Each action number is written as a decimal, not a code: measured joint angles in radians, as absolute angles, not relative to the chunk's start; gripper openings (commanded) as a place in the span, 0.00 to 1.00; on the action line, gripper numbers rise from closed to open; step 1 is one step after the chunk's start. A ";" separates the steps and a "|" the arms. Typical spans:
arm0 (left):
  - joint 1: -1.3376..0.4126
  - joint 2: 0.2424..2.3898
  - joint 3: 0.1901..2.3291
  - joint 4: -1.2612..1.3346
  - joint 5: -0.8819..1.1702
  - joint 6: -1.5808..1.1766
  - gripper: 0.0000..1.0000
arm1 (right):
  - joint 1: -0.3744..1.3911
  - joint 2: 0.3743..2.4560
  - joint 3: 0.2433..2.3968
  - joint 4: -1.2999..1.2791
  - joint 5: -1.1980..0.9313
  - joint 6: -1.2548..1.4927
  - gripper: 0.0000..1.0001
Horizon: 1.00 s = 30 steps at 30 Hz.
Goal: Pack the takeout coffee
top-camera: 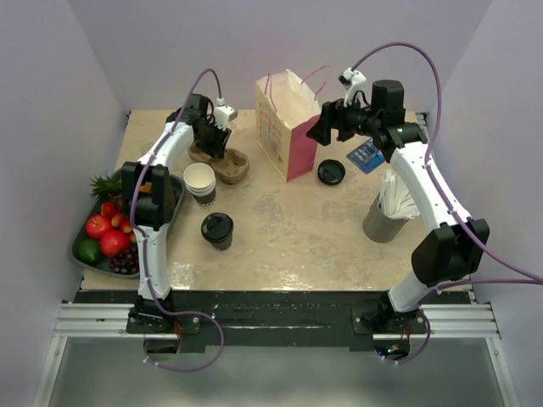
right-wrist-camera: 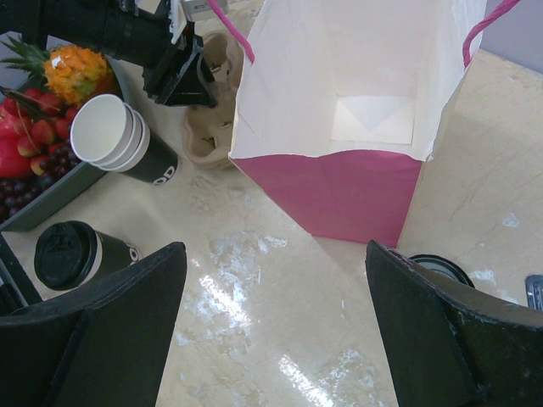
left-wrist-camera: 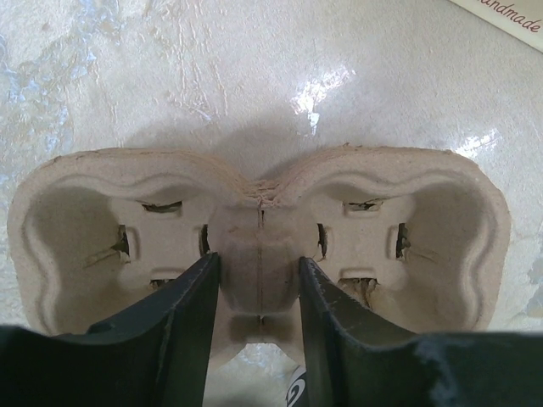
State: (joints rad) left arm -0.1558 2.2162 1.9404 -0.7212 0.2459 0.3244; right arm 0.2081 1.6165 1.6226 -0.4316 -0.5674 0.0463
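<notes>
- The takeout coffee (top-camera: 217,229) stood upright with its lid on, at the near left of the counter (top-camera: 288,237). It was free of both arms and well apart from the bag (top-camera: 287,127).
- A stack of lidless cups (top-camera: 200,182) stood just beyond it, and a fruit tray (top-camera: 89,254) lay at the left edge.
- Farther back lay the cup carrier (left-wrist-camera: 259,246), both wells empty.
- The left gripper (left-wrist-camera: 259,271) had a finger in each well and appeared pinched on the middle ridge. That was probably the firmest place to hold the carrier so a cup could seat in it.
- The bag stood upright at the far middle with its mouth open, ready for loading.
- The right gripper (right-wrist-camera: 271,263) hung spread wide and empty beside the bag, perhaps to steady it.
- A loose lid (top-camera: 331,172) lay right of the bag.
</notes>
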 measured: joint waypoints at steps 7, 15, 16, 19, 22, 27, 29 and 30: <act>-0.156 2.216 1.945 -0.728 0.247 0.324 0.23 | 0.208 1.617 1.623 -0.432 -0.567 0.046 0.89; -0.119 2.212 1.945 -0.735 0.330 0.291 0.11 | 0.208 1.617 1.614 -0.429 -0.567 0.046 0.90; -0.115 2.210 1.944 -0.738 0.329 0.297 0.10 | 0.208 1.617 1.614 -0.429 -0.567 0.046 0.90; -0.107 2.205 1.945 -0.749 0.342 0.298 0.10 | 0.208 1.617 1.614 -0.428 -0.567 0.046 0.90; -0.105 2.187 1.945 -0.751 0.356 0.297 0.21 | 0.208 1.617 1.614 -0.428 -0.567 0.046 0.90; -0.105 2.148 1.951 -0.754 0.367 0.315 0.67 | 0.208 1.617 1.612 -0.426 -0.567 0.046 0.90; -0.105 2.143 1.951 -0.760 0.375 0.346 0.68 | 0.208 1.617 1.612 -0.426 -0.567 0.046 0.90; -0.105 2.143 1.951 -0.767 0.381 0.367 0.68 | 0.208 1.617 1.612 -0.426 -0.567 0.046 0.90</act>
